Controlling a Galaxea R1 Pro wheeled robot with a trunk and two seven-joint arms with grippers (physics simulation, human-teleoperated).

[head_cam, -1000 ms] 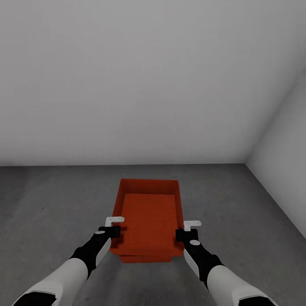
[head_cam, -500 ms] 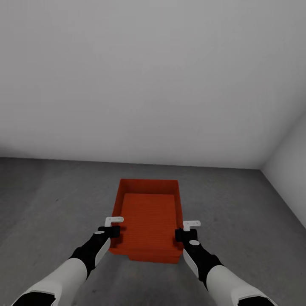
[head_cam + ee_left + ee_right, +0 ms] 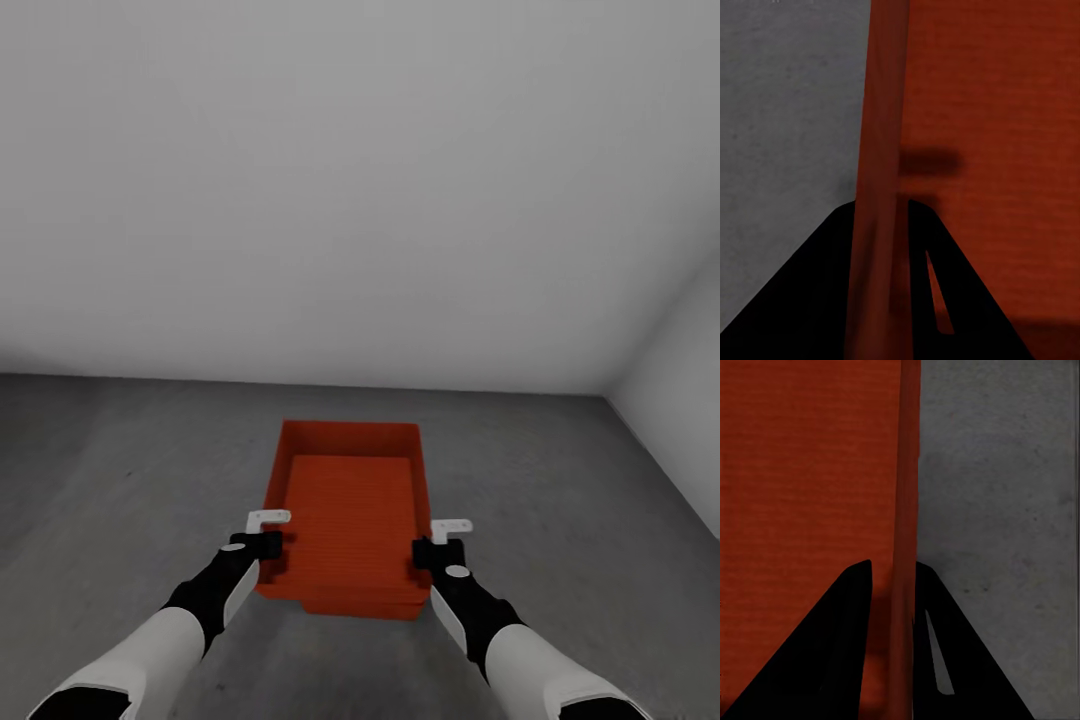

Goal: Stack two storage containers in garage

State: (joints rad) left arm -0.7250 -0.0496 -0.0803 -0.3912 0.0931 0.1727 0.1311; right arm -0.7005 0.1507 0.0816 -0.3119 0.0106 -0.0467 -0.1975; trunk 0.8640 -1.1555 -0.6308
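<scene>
An orange-red storage container (image 3: pixel 350 510) sits nested in a second one, whose rim (image 3: pixel 365 608) shows as a sliver under its near edge. My left gripper (image 3: pixel 268 535) is shut on the left side wall (image 3: pixel 881 150), one finger on each side of it. My right gripper (image 3: pixel 440 540) is shut on the right side wall (image 3: pixel 906 510) in the same way. The dark grey concrete floor (image 3: pixel 120 480) of the garage lies below the pair. I cannot tell whether the lower container touches the floor.
A plain pale grey wall (image 3: pixel 350 200) stands a short way beyond the containers. It meets a side wall (image 3: pixel 680 400) in a corner at the right. Bare concrete spreads to the left and right of the containers.
The whole view has swung, so the wall corner sits further right than a second ago. Both grippers keep their hold on the containers. Over the last half second the view has swung back slightly.
</scene>
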